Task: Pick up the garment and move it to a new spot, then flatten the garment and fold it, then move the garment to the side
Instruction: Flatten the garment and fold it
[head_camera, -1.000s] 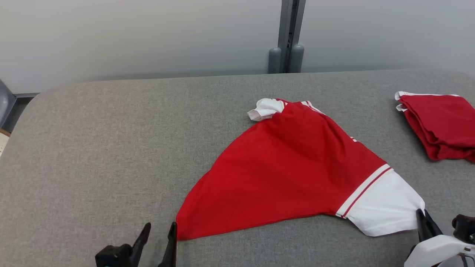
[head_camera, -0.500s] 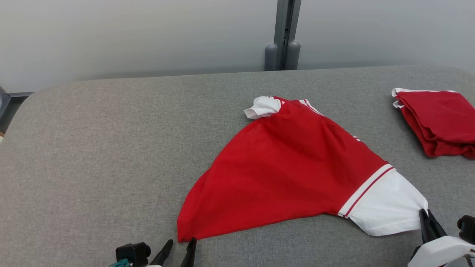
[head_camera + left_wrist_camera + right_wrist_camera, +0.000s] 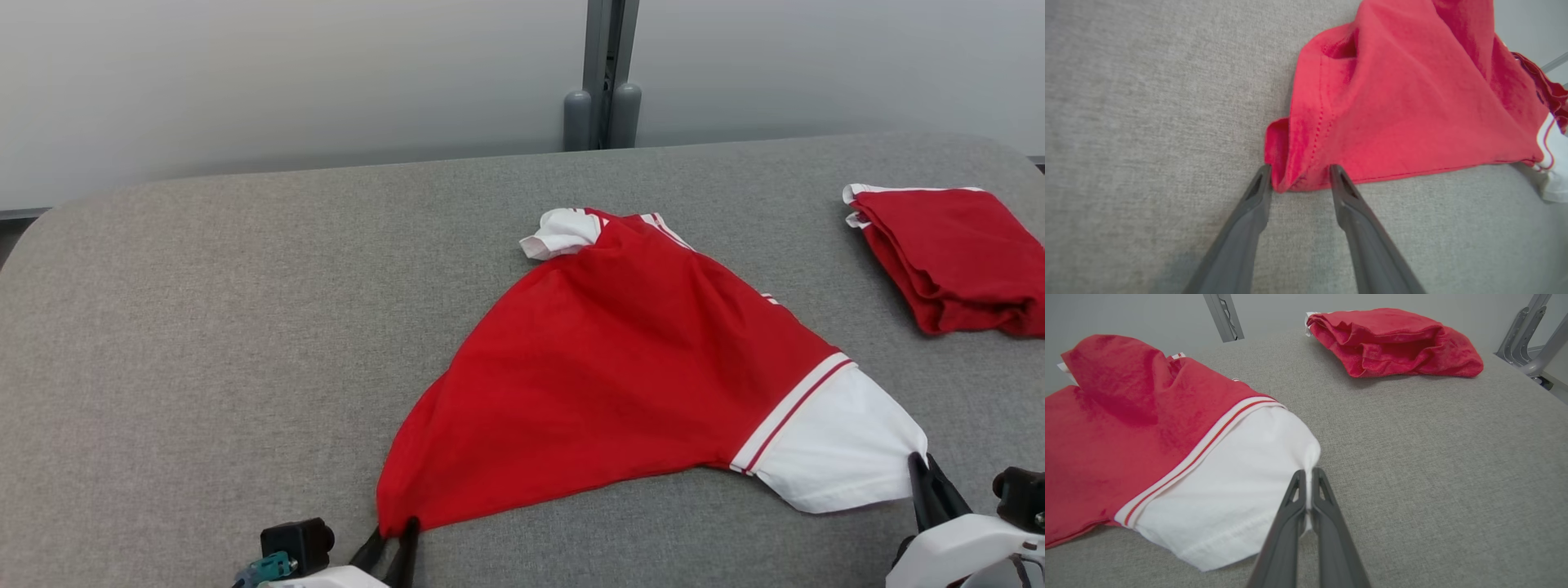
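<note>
A red garment (image 3: 629, 376) with white sleeves lies crumpled on the grey table (image 3: 204, 327), right of the middle. Its near red corner (image 3: 1290, 171) sits between the tips of my left gripper (image 3: 1299, 173), which is open and straddles that hem corner. In the head view the left gripper (image 3: 393, 532) is at the bottom edge, touching the corner. My right gripper (image 3: 1308, 475) is shut on the edge of the white sleeve (image 3: 1237, 486); in the head view the right gripper (image 3: 918, 472) stands at the lower right beside that sleeve (image 3: 841, 449).
A second red garment (image 3: 947, 253), folded, rests at the table's back right, also in the right wrist view (image 3: 1392, 339). A grey metal post (image 3: 602, 73) stands behind the table against the pale wall. Metal frame legs (image 3: 1527, 335) rise off the table's right side.
My left gripper has moved right and down to the garment's red corner, and its fingers now straddle it. The head camera has shifted a little. The right gripper still holds the sleeve.
</note>
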